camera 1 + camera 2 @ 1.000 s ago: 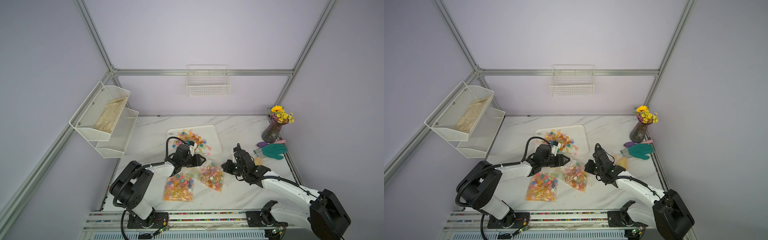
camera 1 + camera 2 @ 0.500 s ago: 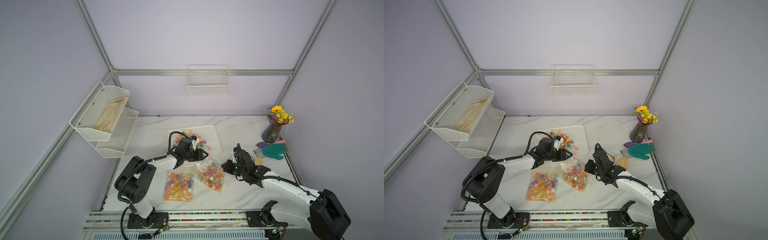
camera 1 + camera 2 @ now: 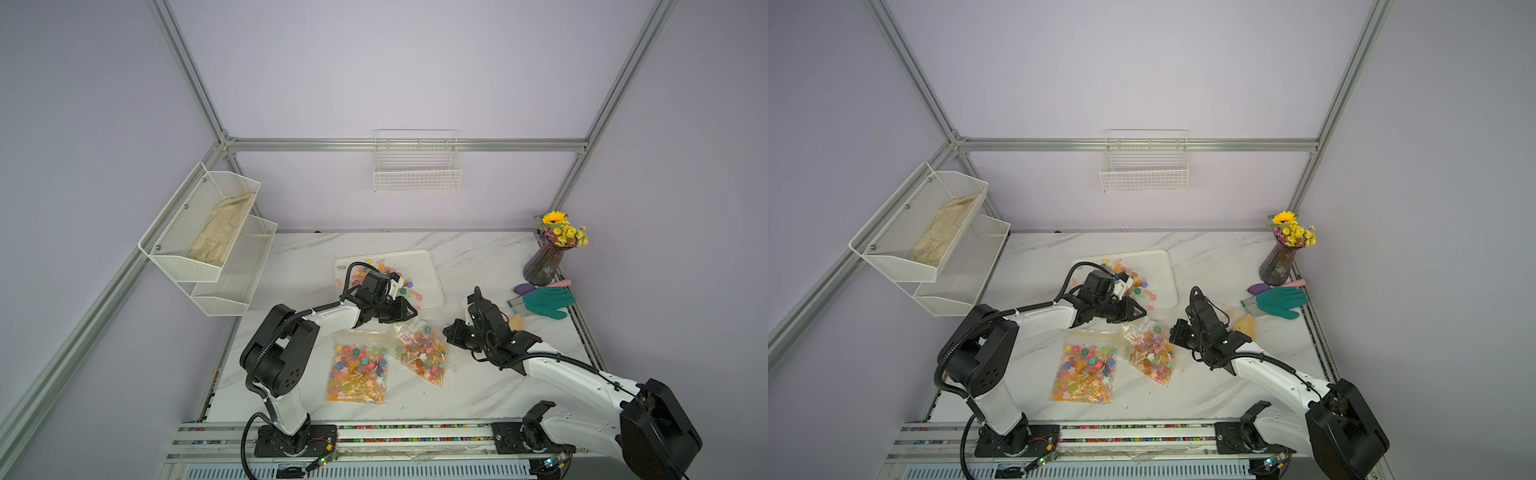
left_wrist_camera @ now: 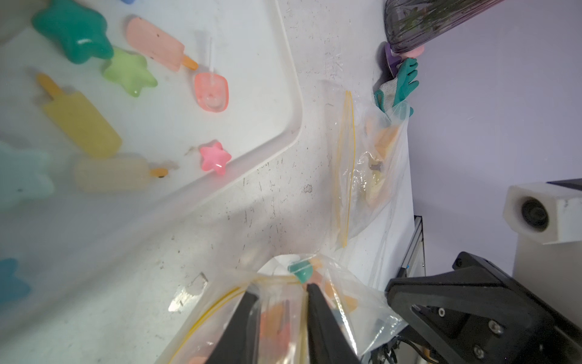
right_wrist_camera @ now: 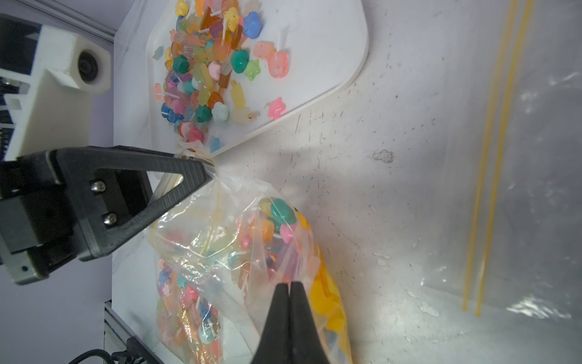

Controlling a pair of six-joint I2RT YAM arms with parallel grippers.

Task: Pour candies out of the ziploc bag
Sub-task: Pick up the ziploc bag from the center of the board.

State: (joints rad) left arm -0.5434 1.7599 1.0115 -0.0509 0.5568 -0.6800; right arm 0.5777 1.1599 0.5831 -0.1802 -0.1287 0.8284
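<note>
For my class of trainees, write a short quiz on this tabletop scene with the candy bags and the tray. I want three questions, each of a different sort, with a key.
1. True or false: the right tool is shut on the crumpled clear candy-filled ziploc bag.
2. The rubber glove beside the purple glass flower vase is: A teal, B red, C black.
3. What do the loose multicoloured candies lie on?

Key: 1 true; 2 A; 3 the white plastic tray.

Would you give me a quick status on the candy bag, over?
Right gripper shut on ziploc bag; left gripper straddling its mouth, grip unconfirmed. Candies inside, none pouring; bag short of tray. Second full bag alongside.
</note>
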